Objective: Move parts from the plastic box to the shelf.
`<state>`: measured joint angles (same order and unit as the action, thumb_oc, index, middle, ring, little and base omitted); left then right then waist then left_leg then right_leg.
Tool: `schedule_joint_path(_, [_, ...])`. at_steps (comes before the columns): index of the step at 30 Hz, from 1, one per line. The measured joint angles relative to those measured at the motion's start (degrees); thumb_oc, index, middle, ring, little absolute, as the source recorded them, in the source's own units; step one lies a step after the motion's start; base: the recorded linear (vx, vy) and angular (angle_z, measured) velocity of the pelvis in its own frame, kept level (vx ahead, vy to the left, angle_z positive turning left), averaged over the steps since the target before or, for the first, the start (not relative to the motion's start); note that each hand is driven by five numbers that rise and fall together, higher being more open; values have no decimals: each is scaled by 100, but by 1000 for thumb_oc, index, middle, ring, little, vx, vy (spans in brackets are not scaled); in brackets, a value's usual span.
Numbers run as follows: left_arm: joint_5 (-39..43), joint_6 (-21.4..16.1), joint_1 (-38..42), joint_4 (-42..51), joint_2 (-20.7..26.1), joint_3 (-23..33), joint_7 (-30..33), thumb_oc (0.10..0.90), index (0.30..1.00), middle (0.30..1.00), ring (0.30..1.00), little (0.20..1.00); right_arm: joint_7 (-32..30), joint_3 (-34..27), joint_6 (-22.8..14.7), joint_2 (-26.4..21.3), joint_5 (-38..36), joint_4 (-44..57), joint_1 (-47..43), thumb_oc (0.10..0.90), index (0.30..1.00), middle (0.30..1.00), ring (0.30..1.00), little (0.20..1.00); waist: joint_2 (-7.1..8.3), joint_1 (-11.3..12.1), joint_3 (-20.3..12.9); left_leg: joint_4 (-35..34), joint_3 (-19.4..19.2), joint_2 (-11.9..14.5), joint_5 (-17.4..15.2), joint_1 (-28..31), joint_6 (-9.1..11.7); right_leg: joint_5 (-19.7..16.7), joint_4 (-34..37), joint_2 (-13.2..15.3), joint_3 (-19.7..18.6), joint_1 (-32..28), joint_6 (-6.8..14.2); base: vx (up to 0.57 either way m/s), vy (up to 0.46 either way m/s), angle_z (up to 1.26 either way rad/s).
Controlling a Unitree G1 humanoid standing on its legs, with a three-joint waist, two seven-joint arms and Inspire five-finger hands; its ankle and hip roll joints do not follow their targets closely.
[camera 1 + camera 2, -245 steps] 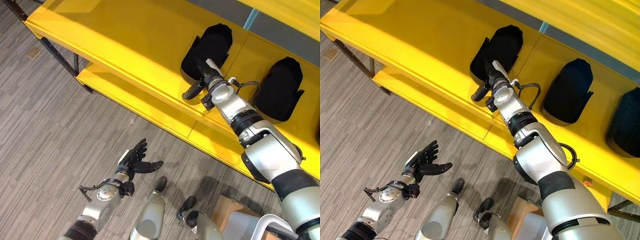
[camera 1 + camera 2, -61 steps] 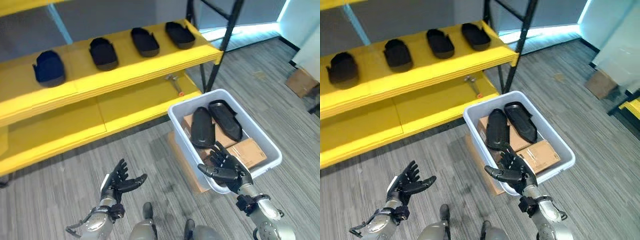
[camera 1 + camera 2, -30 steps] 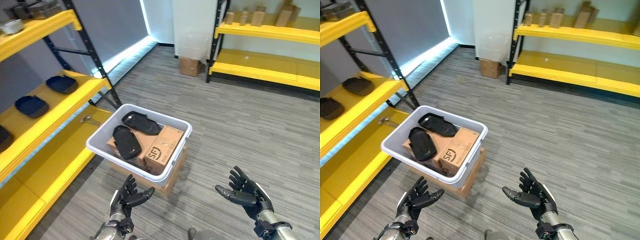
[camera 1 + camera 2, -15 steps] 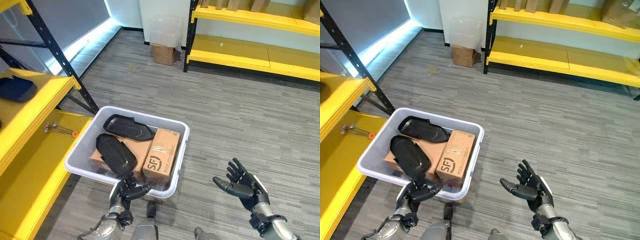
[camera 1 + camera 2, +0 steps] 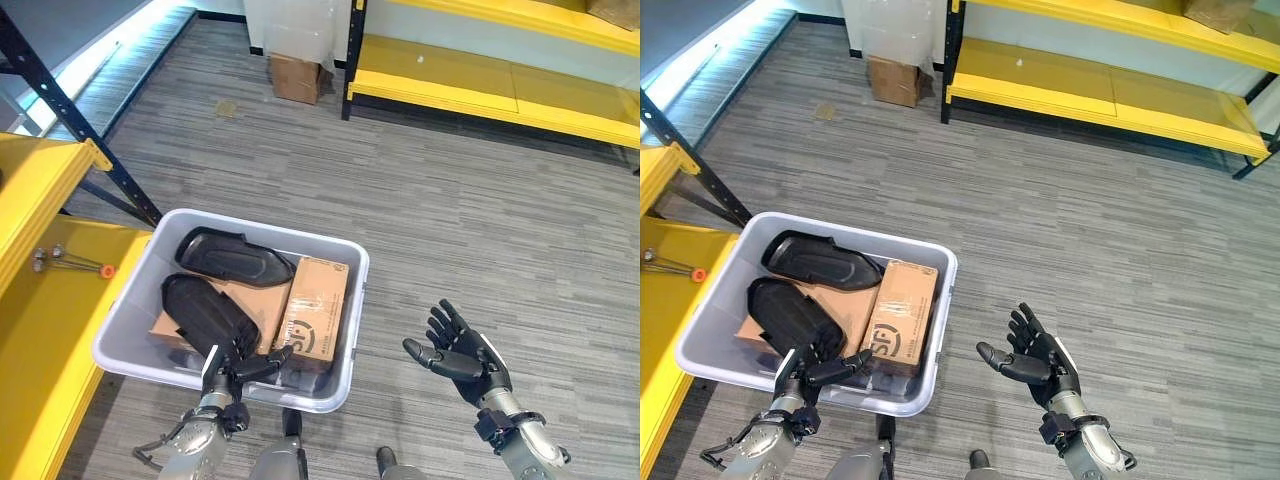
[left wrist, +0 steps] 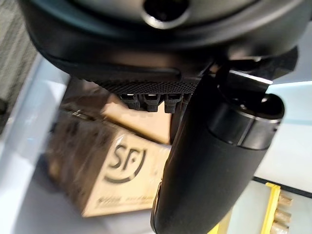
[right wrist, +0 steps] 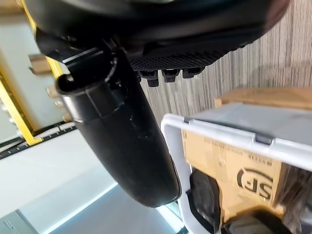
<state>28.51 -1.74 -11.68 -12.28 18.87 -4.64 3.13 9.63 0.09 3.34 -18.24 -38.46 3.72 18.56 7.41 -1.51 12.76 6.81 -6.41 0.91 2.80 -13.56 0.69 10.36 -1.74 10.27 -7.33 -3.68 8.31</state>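
A grey plastic box [image 5: 357, 290] stands on the floor at the lower left. Inside it lie two black moulded parts, one at the far side [image 5: 235, 257] and one nearer [image 5: 205, 312], resting on cardboard cartons [image 5: 315, 310]. My left hand [image 5: 238, 366] is open, fingers spread, right at the box's near rim beside the nearer part. Over bare floor to the right of the box, my right hand [image 5: 462, 353] is open with its palm facing left, toward the box. The yellow shelf [image 5: 35, 320] runs along the left edge. The left wrist view shows a carton [image 6: 109, 168] past the thumb.
A black shelf post [image 5: 70, 120] stands behind the box. Small tools [image 5: 68, 263] lie on the low yellow shelf. Another yellow rack [image 5: 480, 85] crosses the far side, with a cardboard box [image 5: 296, 76] on the floor by it. Grey floor lies open on the right.
The camera has swung and dipped, so the box sits lower and further left in the picture. Both hands stay open; the left hand has risen a little at the box's near rim.
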Motion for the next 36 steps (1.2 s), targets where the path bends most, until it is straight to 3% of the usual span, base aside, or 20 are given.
schedule_joint_path(3, [0, 18, -85, -4, 1, -54, -9, 900, 1000, 1000, 1000, 1000, -20, -45, 13, -74, 0, 1, 55, 900, 1000, 1000, 1000, 1000, 17, 5, -15, 241, 37, 71, -137, -146, -3, 121, -186, -77, -19, 134, -81, 79, 76, -2])
schedule_joint_path(7, [0, 18, -64, 8, 9, -73, -6, 900, 1000, 1000, 1000, 1000, -23, -26, 13, -70, 0, 6, -53, 900, 1000, 1000, 1000, 1000, 30, 21, -52, 382, -48, -34, -279, -206, -82, 108, -420, 20, -83, 212, -18, 47, 88, -5])
schedule_joint_path(9, [-4, 29, 6, -18, 40, -89, -5, 900, 1000, 1000, 1000, 1000, -40, 25, 49, -32, 4, -4, -184, 900, 1000, 1000, 1000, 1000, -53, -7, -66, 335, -61, 33, -211, -167, -125, 112, -1402, -139, -214, 730, 20, 13, 126, -17])
schedule_joint_path(11, [-4, 30, 23, -23, 97, -112, -10, 900, 1000, 1000, 1000, 1000, -41, 124, 41, -18, 6, -4, -274, 900, 1000, 1000, 1000, 1000, -95, -24, -58, 196, -100, 106, -198, 56, -156, -157, -2787, -335, -327, 1350, 399, 96, 170, -12])
schedule_joint_path(12, [-5, 30, 40, -19, 123, -136, -9, 900, 1000, 1000, 1000, 1000, -40, 172, 15, -6, 9, -4, -319, 900, 1000, 1000, 1000, 1000, -127, -71, -38, 191, -94, 106, -247, 139, -235, -408, -3355, -391, -320, 1587, 476, 163, 125, 3])
schedule_joint_path(14, [-12, 35, 72, -8, 142, -222, -18, 900, 1000, 1000, 1000, 1000, -24, 215, -1, 6, 23, -6, -323, 900, 1000, 1000, 1000, 1000, -252, -140, 24, 82, -9, 137, -361, 402, -405, -753, -4076, -313, -184, 1890, 399, 126, 39, 6])
schedule_joint_path(16, [-15, 34, 28, 66, 115, -228, -13, 900, 1000, 1000, 1000, 1000, -14, 216, -4, -6, 25, 7, -225, 900, 1000, 1000, 1000, 1000, -345, -140, -12, -18, -30, 84, -373, 577, -463, -438, -3528, -30, 372, 1779, 55, 175, -33, 6])
schedule_joint_path(17, [-15, 30, 38, 160, 139, -186, -13, 900, 1000, 1000, 1000, 1000, -22, 217, -1, -5, 31, 6, -221, 900, 1000, 1000, 1000, 1000, -423, -135, 10, -88, 65, 55, -377, 585, -489, -411, -2590, 38, 572, 1726, 5, 190, -87, 16])
schedule_joint_path(19, [-13, 31, 74, 142, 142, -182, -6, 900, 1000, 1000, 1000, 1000, -25, 217, -3, -4, 30, 6, -238, 900, 1000, 1000, 1000, 1000, -468, -146, 32, -144, 121, 42, -321, 596, -473, -451, -1630, 73, 552, 1616, 34, 123, -108, 19])
schedule_joint_path(20, [-14, 31, 126, 96, 187, -179, -3, 900, 1000, 1000, 1000, 1000, -47, 234, -2, -8, 30, 7, -231, 900, 1000, 1000, 1000, 1000, -430, -150, 36, -227, 111, -34, -219, 649, -408, -649, -807, 271, 653, 1542, 33, 61, -74, 25])
schedule_joint_path(23, [-15, 30, 133, 43, 198, -202, -3, 900, 1000, 1000, 1000, 1000, -52, 264, -2, -2, 31, 5, -238, 900, 1000, 1000, 1000, 1000, -350, -136, 40, -230, 139, -122, -238, 754, -390, -1176, -366, 544, 857, 1494, 6, 89, -119, 23])
schedule_joint_path(26, [-16, 30, 55, 44, 258, -164, -1, 900, 1000, 1000, 1000, 1000, -41, 354, 0, -8, 30, 5, -269, 900, 1000, 1000, 1000, 1000, -169, -82, 38, -240, 202, -128, -295, 854, -184, -1452, 73, 604, 1136, 1234, 101, 79, -73, 12])
schedule_joint_path(27, [-23, 31, 23, 46, 298, -167, -2, 900, 1000, 1000, 1000, 1000, -20, 366, 0, 25, 31, 7, -225, 900, 1000, 1000, 1000, 1000, -20, -81, 25, -240, 254, -210, -304, 918, -96, -1493, 108, 601, 1148, 1024, 92, 96, -106, 23])
schedule_joint_path(28, [-28, 35, 49, -27, 195, -173, 1, 900, 1000, 1000, 1000, 1000, -35, 342, 2, -13, 34, -48, -244, 900, 1000, 1000, 1000, 1000, -59, -80, 68, -218, 326, -131, -336, 953, -13, -1694, 123, 550, 1157, 936, 191, 164, -180, 31])
schedule_joint_path(29, [-30, 38, -71, 12, 19, -205, -37, 900, 1000, 1000, 1000, 1000, -42, 342, 18, -149, 67, -79, -295, 900, 1000, 1000, 1000, 1000, -241, -105, 46, -351, 417, 118, -359, 978, 53, -1586, 96, 288, 1261, 907, 122, 157, -195, 18])
schedule_joint_path(30, [-28, 38, -155, 42, -90, -204, -40, 900, 1000, 1000, 1000, 1000, -39, 341, 23, -221, 76, -74, -276, 900, 1000, 1000, 1000, 1000, -308, -105, 15, -407, 434, 236, -330, 1016, 107, -1547, 103, 173, 1311, 915, 58, 129, -180, 5])
schedule_joint_path(36, [-27, 52, -356, 120, -297, -226, -136, 900, 1000, 1000, 1000, 1000, -38, 180, 29, -352, 75, -70, -252, 900, 1000, 1000, 1000, 1000, -473, -133, -54, -564, 516, 659, -234, 1067, 226, -1433, 77, -279, 1433, 920, -227, 68, -151, -1])
